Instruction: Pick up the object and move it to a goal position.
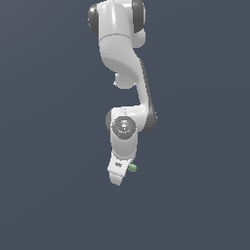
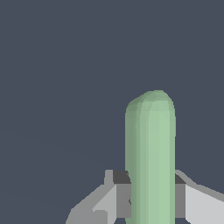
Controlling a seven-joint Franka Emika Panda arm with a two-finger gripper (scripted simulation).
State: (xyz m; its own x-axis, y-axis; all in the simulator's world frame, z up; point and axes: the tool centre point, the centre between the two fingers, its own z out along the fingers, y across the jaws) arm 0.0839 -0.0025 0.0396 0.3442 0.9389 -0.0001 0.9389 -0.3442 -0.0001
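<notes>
The object is a pale green rod with rounded ends. In the wrist view the rod [image 2: 150, 157] stands out lengthwise between the two grey fingers [image 2: 118, 201], which press on its sides. My gripper [image 2: 150, 199] is shut on it. In the exterior view the white gripper [image 1: 118, 176] hangs below the arm, tilted, and only a small green end of the rod [image 1: 132, 168] sticks out on the exterior view's right. The rest of the rod is hidden behind the hand.
The white arm [image 1: 122, 73] reaches down from the top of the exterior view. A plain dark blue-grey ground [image 1: 49, 195] fills everything else in both views.
</notes>
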